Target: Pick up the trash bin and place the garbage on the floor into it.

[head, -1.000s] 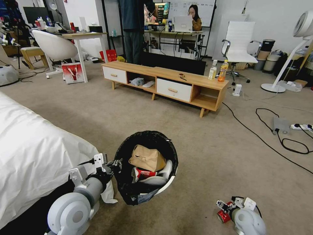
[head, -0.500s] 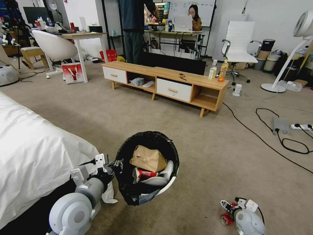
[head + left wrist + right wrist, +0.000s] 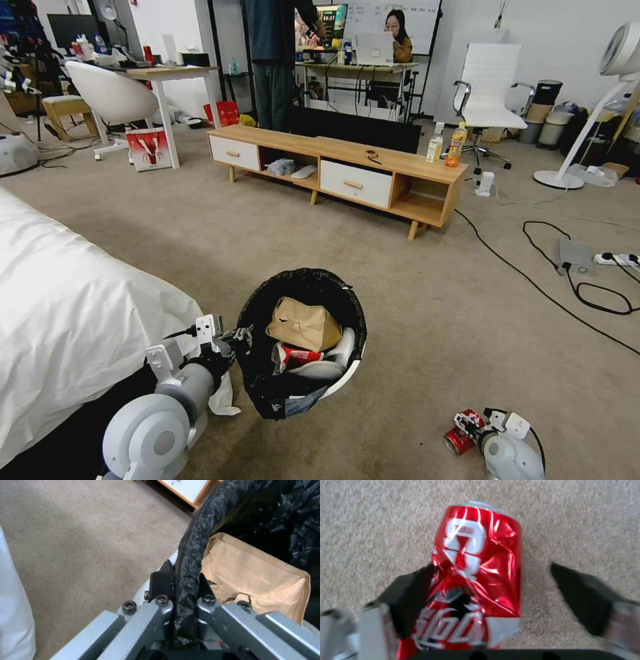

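Note:
The trash bin [image 3: 347,373], white with a black bag over its rim [image 3: 196,537], hangs just above the floor [image 3: 433,313]. My left gripper [image 3: 238,335] is shut on the bin's bagged rim, and its fingers [image 3: 160,580] pinch the black plastic. Garbage lies inside the bin: a brown paper bag [image 3: 303,325] [image 3: 256,580] and a red-and-white wrapper [image 3: 293,355]. A crushed red soda can [image 3: 457,441] [image 3: 476,562] lies on the carpet at the lower right. My right gripper [image 3: 469,423] [image 3: 491,566] is open and straddles the can. One finger touches the can and the other stands apart from it.
A white bed cover [image 3: 67,313] fills the left side, close to my left arm. A low wooden bench [image 3: 347,167] stands ahead, with two bottles [image 3: 456,145] on its right end. Black cables [image 3: 533,283] and a power strip [image 3: 620,259] lie on the carpet to the right.
My right arm has sunk lower around the red can. The bin and my left gripper have held still.

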Motion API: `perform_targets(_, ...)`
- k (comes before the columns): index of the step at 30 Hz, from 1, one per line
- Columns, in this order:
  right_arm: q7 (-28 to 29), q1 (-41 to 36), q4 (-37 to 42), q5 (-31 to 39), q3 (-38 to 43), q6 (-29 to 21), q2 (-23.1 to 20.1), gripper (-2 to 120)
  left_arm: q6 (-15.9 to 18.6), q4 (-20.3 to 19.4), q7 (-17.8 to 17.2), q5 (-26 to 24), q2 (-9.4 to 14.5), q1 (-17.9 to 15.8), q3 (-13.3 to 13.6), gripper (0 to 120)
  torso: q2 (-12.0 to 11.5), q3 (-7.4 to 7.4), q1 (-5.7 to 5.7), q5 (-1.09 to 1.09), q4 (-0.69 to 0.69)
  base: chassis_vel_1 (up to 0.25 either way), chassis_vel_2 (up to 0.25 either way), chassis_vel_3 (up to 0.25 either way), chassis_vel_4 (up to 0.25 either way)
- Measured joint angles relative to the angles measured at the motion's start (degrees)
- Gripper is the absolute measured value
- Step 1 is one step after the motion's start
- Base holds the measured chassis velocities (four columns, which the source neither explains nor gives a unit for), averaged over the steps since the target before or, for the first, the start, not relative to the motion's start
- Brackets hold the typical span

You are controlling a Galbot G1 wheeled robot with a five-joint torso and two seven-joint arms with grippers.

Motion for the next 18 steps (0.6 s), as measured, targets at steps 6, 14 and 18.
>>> perform_targets(6, -0.64, -0.33, -0.04, -1.13, -0.07, 0.18, 0.05, 64, 0.00, -0.02, 0.01, 0.00, 0.03, -0.01, -0.08, 2, 0.00, 0.00, 0.00, 0.00, 0.00, 0.000, 0.000, 0.000, 0.000)
perform_targets(14, -0.98, -0.43, 0.11, -1.47, -0.04, 0.64, -0.27, 34, 0.00, -0.01, 0.01, 0.02, 0.02, -0.13, 0.00, 2, 0.00, 0.00, 0.00, -0.01, 0.00, 0.000, 0.000, 0.000, 0.000)
perform_targets(18, -1.39, -0.53, 0.24, -2.11, -0.03, 0.87, -0.42, 22, 0.00, 0.08, 0.01, 0.05, 0.01, -0.13, 0.01, 2, 0.00, 0.00, 0.00, -0.01, 0.00, 0.000, 0.000, 0.000, 0.000)
